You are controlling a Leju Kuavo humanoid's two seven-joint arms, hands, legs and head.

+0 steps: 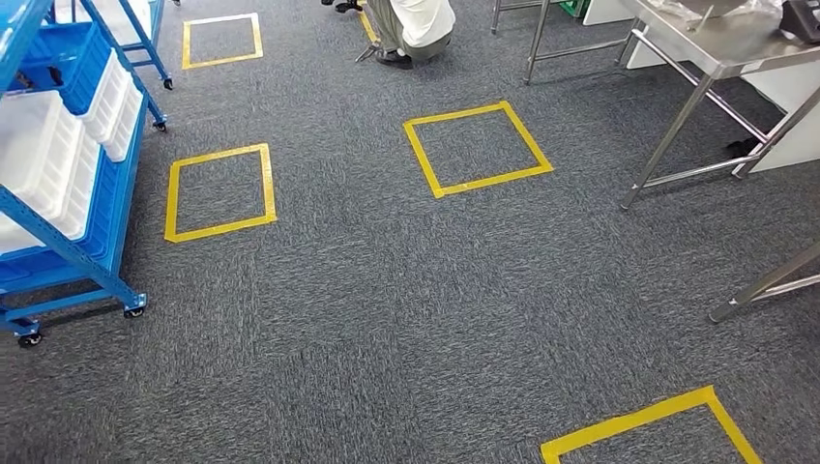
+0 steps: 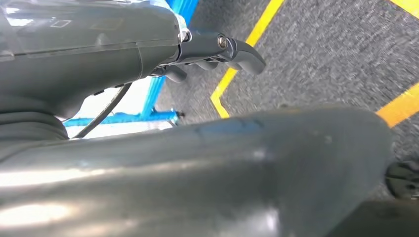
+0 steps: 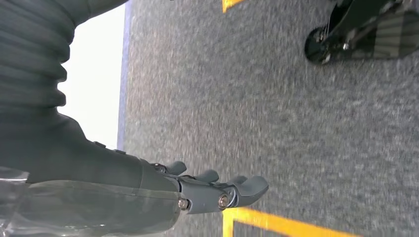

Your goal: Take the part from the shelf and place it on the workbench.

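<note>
A broad stretch of grey carpet fills the middle of the head view, marked with yellow tape squares. At the left edge stands a blue wheeled metal shelf carrying white plastic trays; which one holds the part cannot be told. In the upper right stands the stainless-steel workbench on thin legs. A person's legs show at the top edge. The left hand and right hand hang over carpet, fingers loosely extended, grasping nothing.
</note>
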